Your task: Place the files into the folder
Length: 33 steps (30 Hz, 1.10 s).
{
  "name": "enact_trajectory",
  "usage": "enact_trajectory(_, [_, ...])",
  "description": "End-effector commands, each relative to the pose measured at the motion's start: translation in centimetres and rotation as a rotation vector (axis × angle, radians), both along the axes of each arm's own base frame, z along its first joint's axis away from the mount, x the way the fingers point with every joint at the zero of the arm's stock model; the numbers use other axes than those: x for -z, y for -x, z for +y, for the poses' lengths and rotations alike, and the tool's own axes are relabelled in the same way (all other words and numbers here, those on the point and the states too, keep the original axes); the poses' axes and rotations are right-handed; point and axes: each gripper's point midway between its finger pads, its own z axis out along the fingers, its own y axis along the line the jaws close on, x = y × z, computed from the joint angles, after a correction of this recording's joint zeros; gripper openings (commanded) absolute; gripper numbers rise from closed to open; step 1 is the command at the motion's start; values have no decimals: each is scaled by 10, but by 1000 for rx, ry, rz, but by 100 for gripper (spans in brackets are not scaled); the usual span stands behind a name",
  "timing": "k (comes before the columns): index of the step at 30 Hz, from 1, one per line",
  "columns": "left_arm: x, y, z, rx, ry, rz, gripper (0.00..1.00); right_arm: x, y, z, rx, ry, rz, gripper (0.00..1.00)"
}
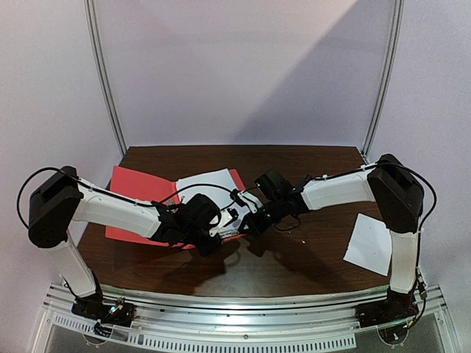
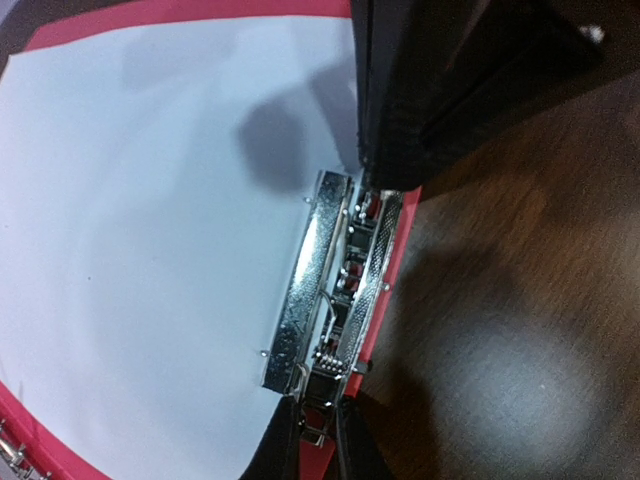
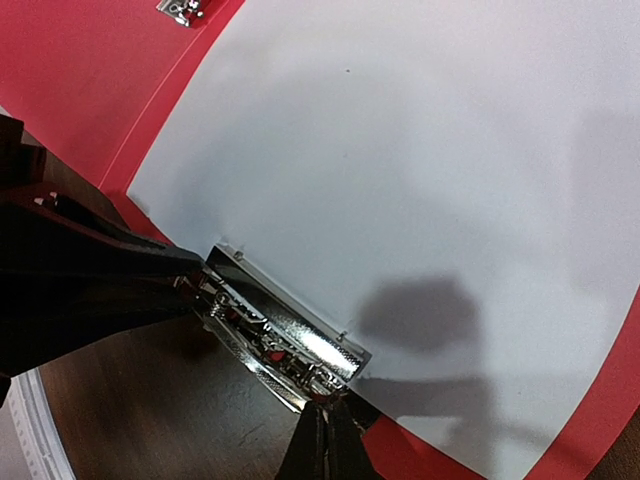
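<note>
The red folder (image 1: 140, 187) lies open on the table. A large white sheet (image 1: 210, 184) rests on its right half, under a metal clip (image 1: 229, 218) at the near edge. The smaller white sheet (image 1: 368, 243) lies on the table at the right. My left gripper (image 1: 221, 220) and right gripper (image 1: 246, 220) meet at the clip. In the left wrist view my left gripper (image 2: 322, 440) is shut on one end of the clip (image 2: 310, 290). In the right wrist view my right gripper (image 3: 328, 440) pinches the other end of the clip (image 3: 290, 335).
A second small metal fastener (image 3: 182, 10) sits on the folder's other half. The dark wooden table (image 1: 294, 257) has metal frame posts (image 1: 107, 81) at its back corners. The arms cross the near middle of the table.
</note>
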Motion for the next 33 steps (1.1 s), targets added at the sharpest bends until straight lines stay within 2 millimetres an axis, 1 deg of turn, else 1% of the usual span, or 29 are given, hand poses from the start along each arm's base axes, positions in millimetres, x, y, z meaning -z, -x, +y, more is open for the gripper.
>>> enact_trajectory(1, [29,34,-6,73,15,179,0,60,30,-41,13,225,105,0])
enact_trajectory(6, [33,33,-5,67,6,187,0,47,27,-37,11,213,92,0])
enact_trajectory(13, [35,33,-1,60,-1,190,0,48,30,-38,14,215,110,0])
enact_trajectory(17, [34,33,-2,62,3,188,0,42,31,-37,17,202,114,0])
enact_trajectory(24, [30,35,-5,73,10,188,0,42,44,-42,27,204,149,0])
enact_trajectory(28, [28,40,-6,84,13,189,0,36,49,-46,49,205,147,0])
enact_trajectory(30, [27,42,-7,72,25,198,0,37,53,-48,56,202,154,0])
enact_trajectory(33, [26,46,-8,77,33,196,0,44,60,-52,64,211,166,0])
